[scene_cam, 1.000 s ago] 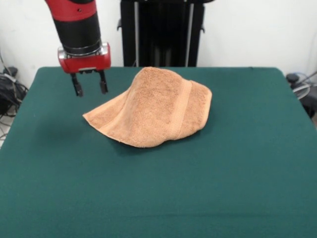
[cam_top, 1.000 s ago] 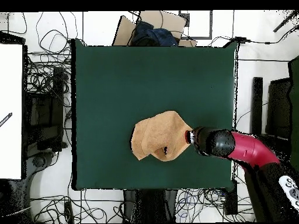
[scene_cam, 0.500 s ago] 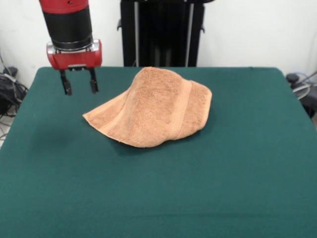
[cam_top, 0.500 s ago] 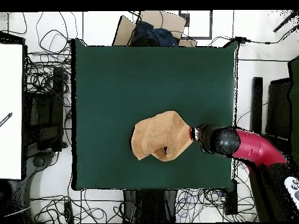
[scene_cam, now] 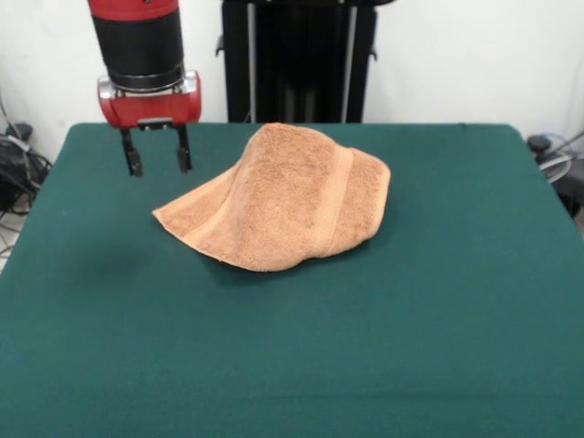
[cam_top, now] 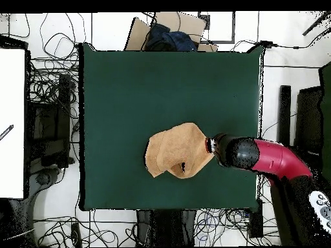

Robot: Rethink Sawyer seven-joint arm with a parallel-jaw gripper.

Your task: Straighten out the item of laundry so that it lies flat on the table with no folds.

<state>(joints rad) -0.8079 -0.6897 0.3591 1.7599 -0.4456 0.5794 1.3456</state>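
Observation:
The orange-tan towel lies crumpled and folded over itself on the dark green table, humped at the middle with a woven band across its right part. It also shows in the overhead view near the table's lower middle. My gripper hangs open and empty above the table, just over the towel's left corner, apart from it. In the overhead view the gripper sits at the towel's right edge under the red arm.
Cables and equipment lie on the floor around the table. A black stand rises behind the table's far edge. A cardboard box with dark cloth stands past the table's top edge in the overhead view.
My gripper drew back left and up away from the towel, then moved a little right toward it again. The towel has not moved.

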